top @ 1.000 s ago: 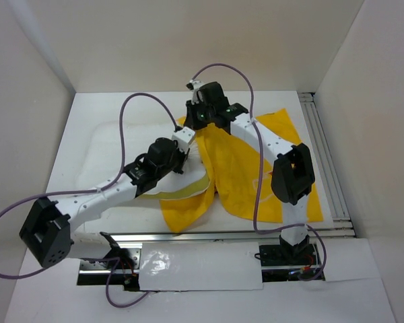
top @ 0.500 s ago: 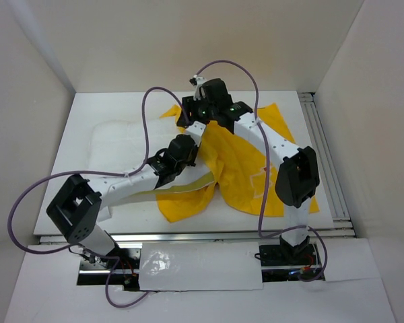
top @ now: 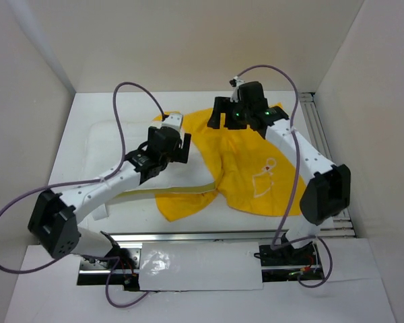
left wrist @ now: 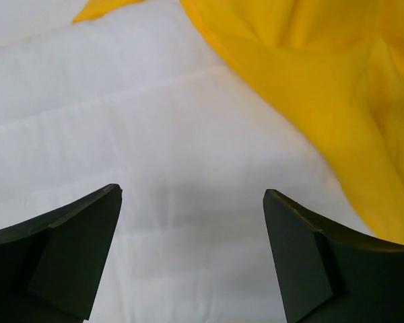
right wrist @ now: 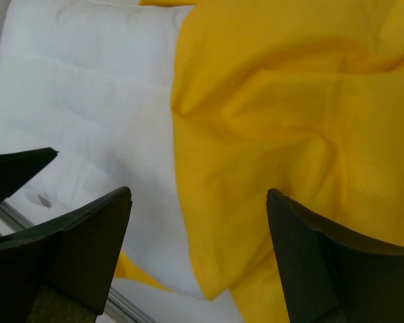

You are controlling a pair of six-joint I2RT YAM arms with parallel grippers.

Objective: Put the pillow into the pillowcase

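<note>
The white pillow [top: 114, 145] lies on the left half of the table. The yellow pillowcase [top: 256, 161] is spread crumpled over the middle and right, its left part draped over the pillow's right side. My left gripper [top: 182, 145] hovers open above the pillow where the cloth's edge begins. In the left wrist view the left gripper [left wrist: 192, 190] has only white pillow [left wrist: 155, 134] between its jaws, with the pillowcase [left wrist: 337, 87] at upper right. My right gripper [top: 219, 118] is open over the pillowcase's far left part. In the right wrist view the right gripper [right wrist: 198, 192] stands above the pillowcase [right wrist: 289, 114] and pillow [right wrist: 101, 87], holding nothing.
White walls close in the table on three sides. A metal rail [top: 326, 161] runs along the right side and another along the front edge. Purple cables [top: 124, 101] loop above both arms. A white sheet [top: 202, 266] covers the front ledge between the bases.
Both grippers have opened and let go of the pillowcase, which has dropped flatter. The right gripper moved right and the left gripper drew back to the left over the pillow.
</note>
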